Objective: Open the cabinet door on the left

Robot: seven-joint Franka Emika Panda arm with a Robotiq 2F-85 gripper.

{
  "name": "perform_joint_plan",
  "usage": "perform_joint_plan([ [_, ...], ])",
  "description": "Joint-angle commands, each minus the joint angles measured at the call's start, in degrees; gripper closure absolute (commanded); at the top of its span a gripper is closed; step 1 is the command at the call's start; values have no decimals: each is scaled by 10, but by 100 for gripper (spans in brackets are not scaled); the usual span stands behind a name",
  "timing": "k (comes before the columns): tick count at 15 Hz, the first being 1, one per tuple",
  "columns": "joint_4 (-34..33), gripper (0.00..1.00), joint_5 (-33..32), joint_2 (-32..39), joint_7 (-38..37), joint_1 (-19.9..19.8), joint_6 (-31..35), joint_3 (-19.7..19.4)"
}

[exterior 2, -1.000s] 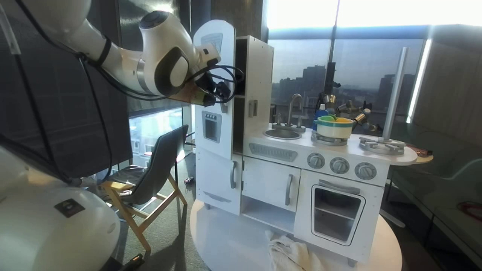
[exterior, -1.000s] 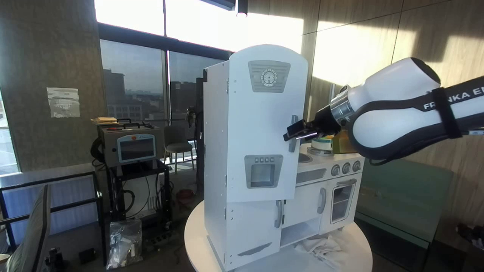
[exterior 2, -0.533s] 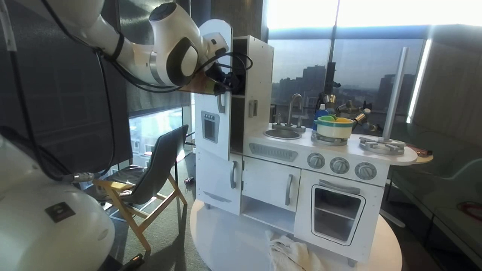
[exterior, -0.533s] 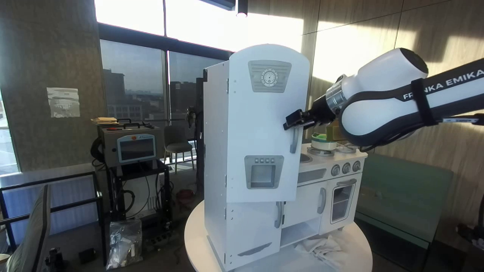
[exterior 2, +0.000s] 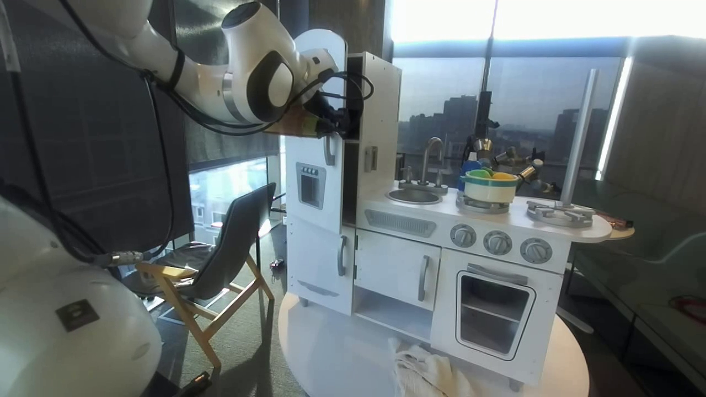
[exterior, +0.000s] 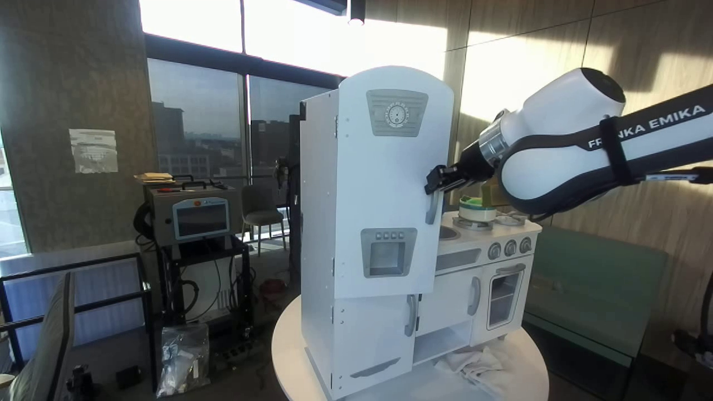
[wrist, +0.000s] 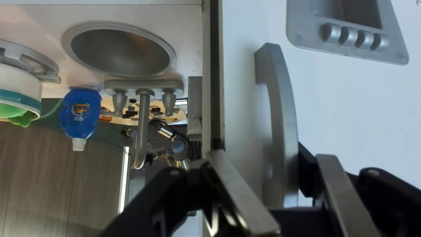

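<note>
My gripper (wrist: 271,158) had its jaws spread, the upper part of the handle (wrist: 284,112) between them; whether they touched it, I could not tell. The door (exterior: 390,184) bearing it stood ajar directly in front of them; the sink (exterior 2: 413,197) lay below, off to one side.

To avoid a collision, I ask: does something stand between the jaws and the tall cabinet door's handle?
Nothing visible does: in the wrist view, the handle of the cabinet door appears between the open jaws.
</note>
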State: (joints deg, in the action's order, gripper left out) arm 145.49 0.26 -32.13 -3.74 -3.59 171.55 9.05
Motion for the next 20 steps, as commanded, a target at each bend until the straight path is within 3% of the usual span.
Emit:
perform_joint_plan([
  [1, -8, 73, -15, -17, -11, -6, -38, 1],
  [5, -5, 73, -12, -46, 3, 14, -97, -14],
  [7, -4, 23, 0, -65, 23, 43, -140, -38],
  [9, -6, 19, 0, -83, 30, 53, -174, -51],
  [11, -6, 4, -2, -104, 41, 63, -217, -63],
  [15, -13, 0, -11, -121, 70, 59, -241, -81],
  [20, -43, 0, -24, -64, 53, 23, -219, -76],
])
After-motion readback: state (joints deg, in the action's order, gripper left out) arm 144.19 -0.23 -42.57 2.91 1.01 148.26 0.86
